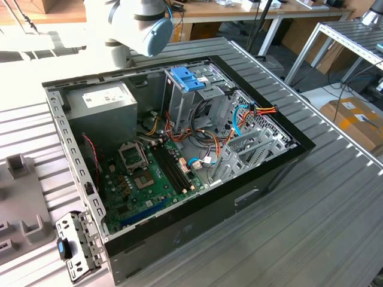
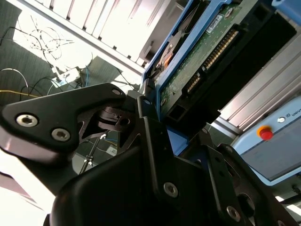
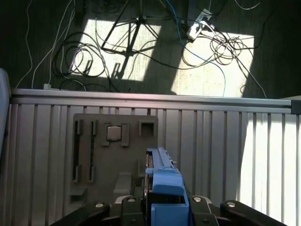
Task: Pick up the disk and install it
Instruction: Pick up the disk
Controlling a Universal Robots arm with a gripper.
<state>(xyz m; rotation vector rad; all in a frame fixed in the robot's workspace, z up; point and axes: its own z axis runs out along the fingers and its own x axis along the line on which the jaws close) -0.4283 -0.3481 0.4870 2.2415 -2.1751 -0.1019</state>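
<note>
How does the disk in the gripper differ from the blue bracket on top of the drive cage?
The disk is clamped in the gripper, above the slatted table; the blue bracket sits on the drive cage inside the case. The disk shows a green circuit board between blue rails; the bracket is all blue plastic. Both have blue plastic.

We see the disk (image 3: 163, 181) standing on edge, clamped between the jaws of the gripper (image 3: 162, 201). Ahead of the jaws a slotted tray (image 3: 113, 155) lies on the slatted table (image 3: 211, 141), partly behind the disk. Past the table's far edge, loose cables (image 3: 221, 47) lie on the floor (image 3: 37, 28).
</note>
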